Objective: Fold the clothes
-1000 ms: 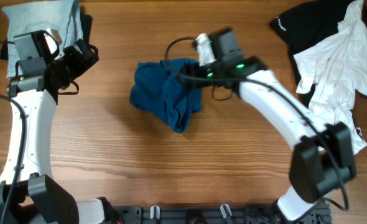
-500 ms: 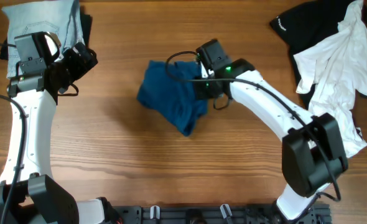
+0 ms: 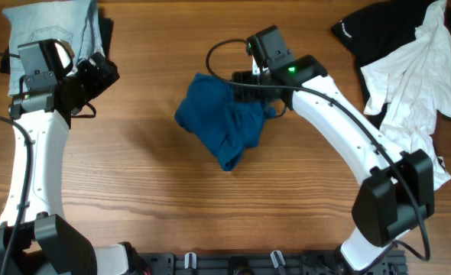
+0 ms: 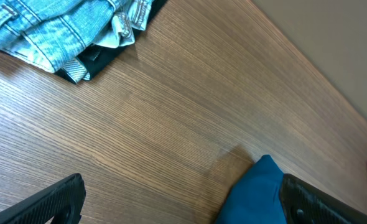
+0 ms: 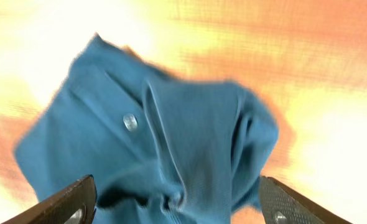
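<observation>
The blue shirt (image 3: pixel 224 126) sits crumpled in a loose heap near the middle of the wooden table (image 3: pixel 134 183), a little toward the far edge, one corner trailing to the near side. From the right wrist camera it fills the view: bunched folds, a placket and one small pale button (image 5: pixel 130 122) facing up. The right gripper (image 5: pixel 176 182) hovers right at the heap's far right edge, and its claw is spread wide, a finger (image 5: pixel 71 202) out on each side of the cloth with nothing pinched between them. Over on the left, the left gripper (image 4: pixel 182 183) is well apart from the shirt, its claw spread as well, with bare wood between the fingers and just a blue corner of the shirt poking in at the lower right of its view. Behind it, at the far left corner, lies a pile of denim jeans (image 3: pixel 53 23) on something dark. At the far right, a white shirt (image 3: pixel 409 76) sprawls across a black garment (image 3: pixel 378 30).
</observation>
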